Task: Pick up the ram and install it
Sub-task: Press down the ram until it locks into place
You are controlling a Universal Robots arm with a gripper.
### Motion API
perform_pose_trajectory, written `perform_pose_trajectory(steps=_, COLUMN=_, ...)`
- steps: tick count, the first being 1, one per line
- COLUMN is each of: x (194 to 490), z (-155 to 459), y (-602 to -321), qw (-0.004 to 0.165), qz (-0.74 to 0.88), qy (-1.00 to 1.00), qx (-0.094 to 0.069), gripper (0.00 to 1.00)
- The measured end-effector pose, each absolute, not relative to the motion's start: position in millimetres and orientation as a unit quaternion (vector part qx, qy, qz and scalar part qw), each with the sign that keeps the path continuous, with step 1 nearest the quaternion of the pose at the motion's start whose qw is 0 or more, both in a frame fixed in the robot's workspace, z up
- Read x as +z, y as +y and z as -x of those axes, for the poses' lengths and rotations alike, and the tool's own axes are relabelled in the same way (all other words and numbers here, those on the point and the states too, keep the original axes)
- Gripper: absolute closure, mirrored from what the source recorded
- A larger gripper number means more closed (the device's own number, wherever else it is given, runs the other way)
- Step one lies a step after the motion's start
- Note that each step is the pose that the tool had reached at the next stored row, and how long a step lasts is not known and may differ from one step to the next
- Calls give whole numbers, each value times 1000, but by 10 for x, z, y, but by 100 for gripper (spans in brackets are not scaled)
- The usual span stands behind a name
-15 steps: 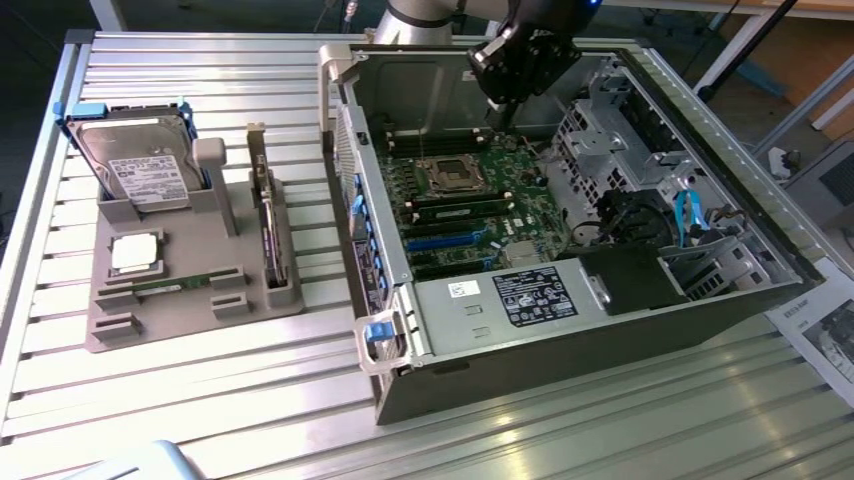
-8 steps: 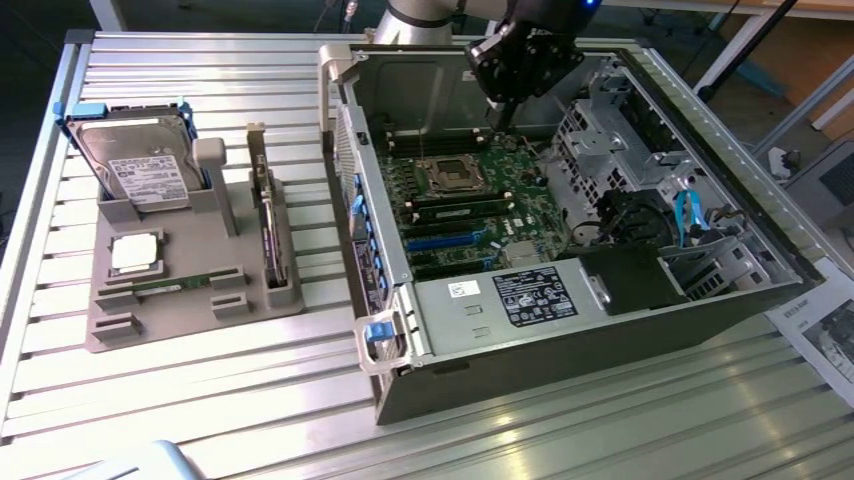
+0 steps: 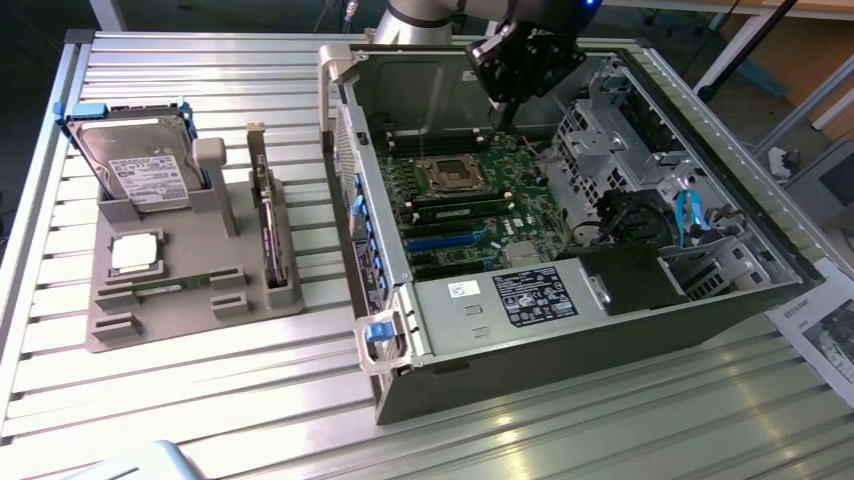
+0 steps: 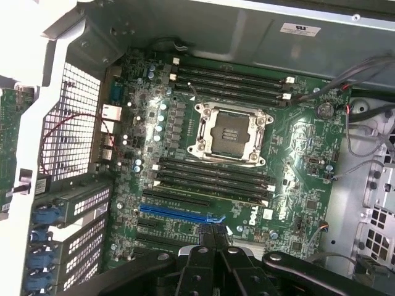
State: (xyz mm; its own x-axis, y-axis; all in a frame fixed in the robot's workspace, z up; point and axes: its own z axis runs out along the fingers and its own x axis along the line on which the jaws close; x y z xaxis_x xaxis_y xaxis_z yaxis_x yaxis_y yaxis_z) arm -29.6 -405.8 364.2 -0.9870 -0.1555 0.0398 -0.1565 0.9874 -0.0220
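Closed, empty end effector [image 4: 213,237] hovers over the motherboard [image 4: 296,203] (one ram [image 3: 174,287] sits on the gray holder [image 3: 200,240]).

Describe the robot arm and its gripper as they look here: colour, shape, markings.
In the exterior view the arm is a rounded silver-grey tube. A small blue light glows above the black, blocky gripper. In the wrist view its black fingers are slim and bolted to matte black links with round screw heads. No lettering is visible.
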Motion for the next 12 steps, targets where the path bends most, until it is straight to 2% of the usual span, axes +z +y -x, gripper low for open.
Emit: perform_pose_trajectory(steps=12, x=3642, z=296, y=-4058, qw=17, qz=-46, qy=-999, qx=12, gripper=90)
